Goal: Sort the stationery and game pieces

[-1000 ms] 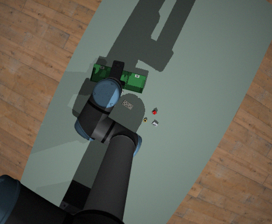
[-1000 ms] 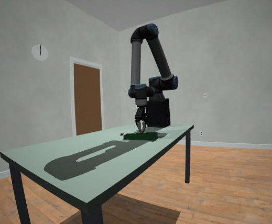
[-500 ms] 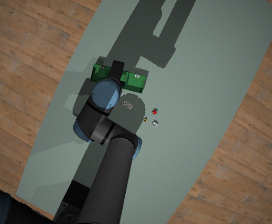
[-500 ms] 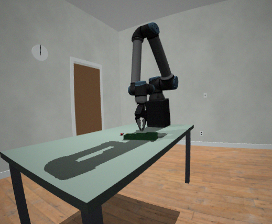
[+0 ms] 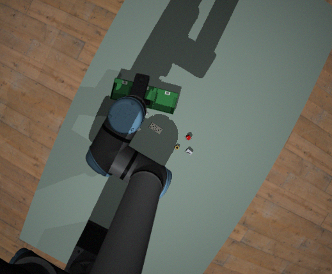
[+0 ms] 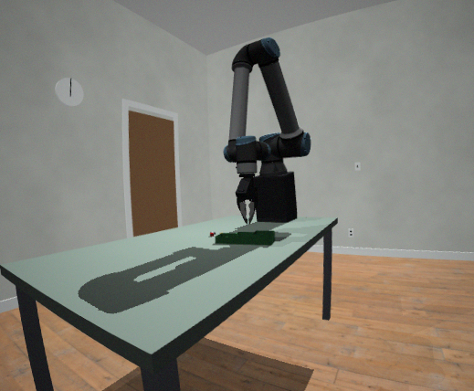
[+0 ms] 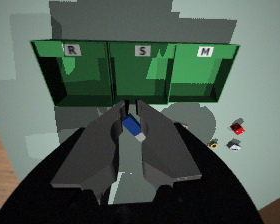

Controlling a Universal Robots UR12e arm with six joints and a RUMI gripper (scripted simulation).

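Hand [image 5: 148,102] [image 6: 248,223] [image 7: 132,100] clenched, nothing in it. If we go down w/o opening 1st, tips could shove the eraser [image 7: 133,127] vs. the bins [image 5: 166,111] [image 6: 246,238] [image 7: 81,105].

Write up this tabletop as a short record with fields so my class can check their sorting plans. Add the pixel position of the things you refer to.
Bins: R [image 5: 119,89] [image 6: 266,238] [image 7: 88,77], S [image 5: 151,93] [image 6: 246,238] [image 7: 136,77] and M [image 5: 166,100] [image 6: 225,238] [image 7: 196,75], side by side, upright
Bin contents: none seen; views partly blocked
Outside bins: domino [image 5: 155,127] [image 7: 183,125], red piece [image 5: 188,137] [image 6: 212,234] [image 7: 237,129], yellow ring [image 5: 175,147] [image 7: 211,145], whitish piece [image 5: 189,152] [image 7: 234,146], blue-and-white block [image 7: 132,126]
Gripper [image 6: 247,222] [image 7: 132,100]: shut, holding nothing
Block's position: seen past the fingers, outside the bins
Sorting: unfinished
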